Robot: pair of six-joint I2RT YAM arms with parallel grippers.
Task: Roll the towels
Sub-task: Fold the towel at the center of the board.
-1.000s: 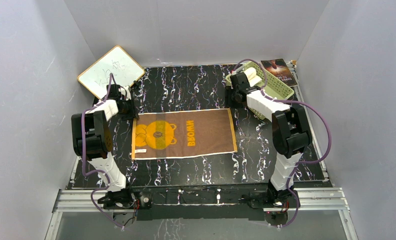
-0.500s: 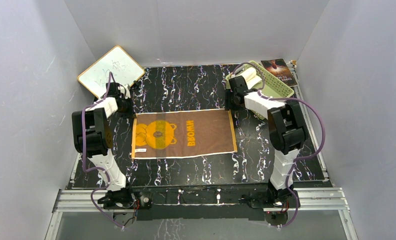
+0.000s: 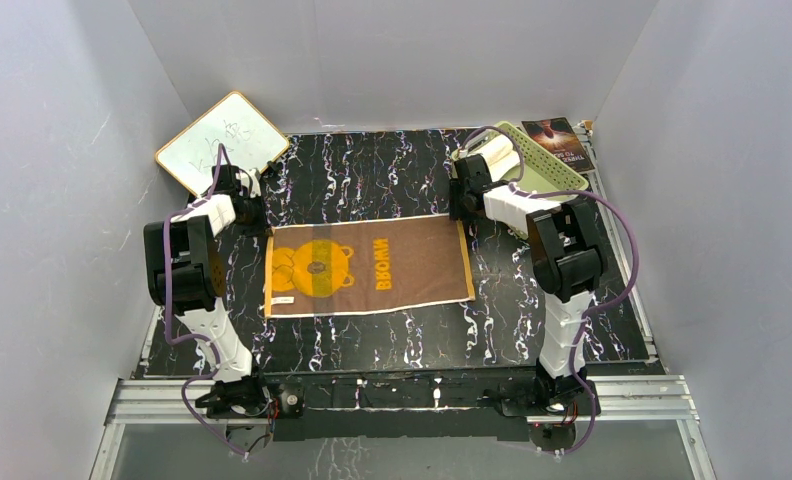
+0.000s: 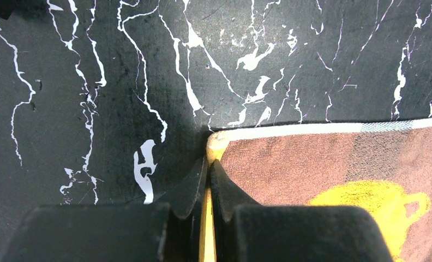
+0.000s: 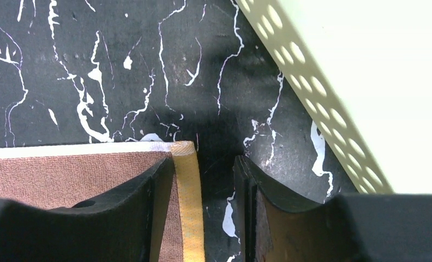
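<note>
The black marbled bench [image 3: 372, 170] carries at its middle the brown-and-mustard towel [image 3: 392, 265], which is laid out flat and not yet rolled. Just beyond that towel's far-right corner the pale green basket [image 3: 552, 175] is seen, with a cream towel [image 3: 499, 152] already rolled up inside it. The right tool [image 5: 203, 169] has been brought from the basket side down to the towel's far-right corner. There it is held spread, one finger over the cloth and the other over bare bench, with the mustard hem [image 5: 187, 185] between them but not yet gripped. At the towel's far-left corner the left tool [image 4: 208, 169] has just been pressed together, and the hem is now pinched in it. One corner is thus judged secured; the other must be clamped before the far edge can be lifted and rolling begun.
</note>
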